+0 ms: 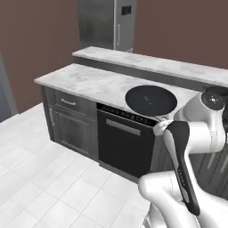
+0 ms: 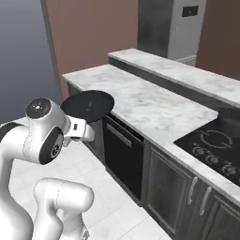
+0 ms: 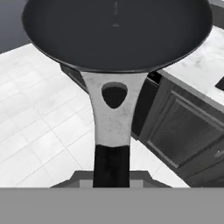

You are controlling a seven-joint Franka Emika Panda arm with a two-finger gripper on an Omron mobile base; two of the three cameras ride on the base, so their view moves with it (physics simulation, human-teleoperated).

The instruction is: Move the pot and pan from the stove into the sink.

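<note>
The tool [image 3: 111, 181] is clamped on the handle of the pan [image 3: 116, 33] and holds it up in the air, off the stove [image 2: 218, 145] and out past the front edge of the marble tabletop [image 2: 150, 101]. So the pan is on its way but not in the sink yet. I think the pot must go after that

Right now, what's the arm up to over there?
The arm is carrying the pan by its handle, jaws shut on the dark end of it. The pan hangs level in the air, out past the front edge of the marble counter and above the white tiled floor, near the dark dishwasher front. The stove sits off to one side along the counter. The sink isn't visible from here, so the pan is still to be delivered.
</note>
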